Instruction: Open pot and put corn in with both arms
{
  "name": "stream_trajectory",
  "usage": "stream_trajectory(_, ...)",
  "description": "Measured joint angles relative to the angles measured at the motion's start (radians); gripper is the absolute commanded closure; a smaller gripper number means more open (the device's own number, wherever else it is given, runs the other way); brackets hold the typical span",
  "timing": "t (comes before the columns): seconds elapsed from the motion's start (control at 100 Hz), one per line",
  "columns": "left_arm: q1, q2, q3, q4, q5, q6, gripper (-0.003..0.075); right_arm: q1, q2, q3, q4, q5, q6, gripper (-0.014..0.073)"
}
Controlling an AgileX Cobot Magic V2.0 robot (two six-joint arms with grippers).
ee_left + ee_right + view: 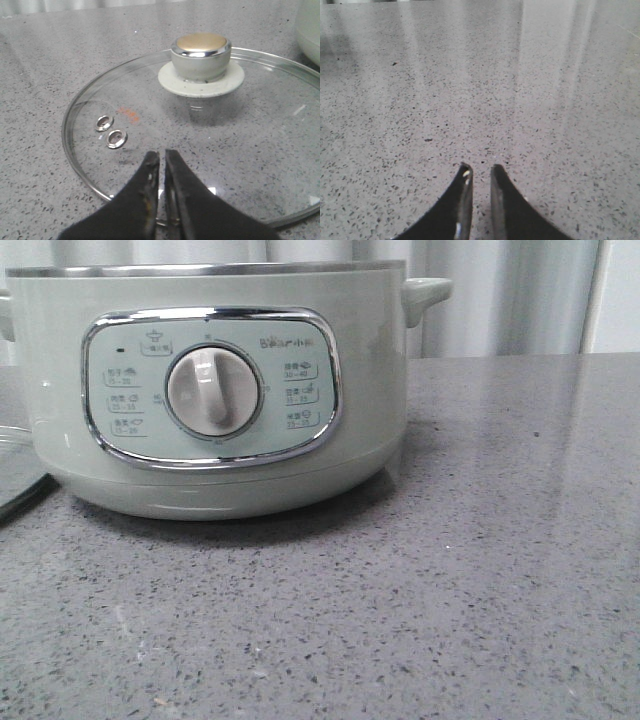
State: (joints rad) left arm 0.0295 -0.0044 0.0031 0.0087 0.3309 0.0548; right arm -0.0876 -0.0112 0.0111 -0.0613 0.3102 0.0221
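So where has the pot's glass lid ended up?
The glass lid lies flat on the grey counter, knob up, just left of the pot, in front of the left end effector.

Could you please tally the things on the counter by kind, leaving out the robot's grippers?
Pots: 1, the sage-green pot
Glass lids: 1, the glass lid, lying flat on the counter beside the pot
Corn cobs: 0 in view
Total: 2

Sage-green pot [60, 390], grey speckled table [480, 590]
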Motion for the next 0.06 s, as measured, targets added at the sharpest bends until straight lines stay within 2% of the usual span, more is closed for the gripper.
stream_trajectory(0.06,0.0,0.0,0.0,0.0,0.0,0.0,0.0741,0.0,0.0,0.0,0.0,0.0,0.0,0.058)
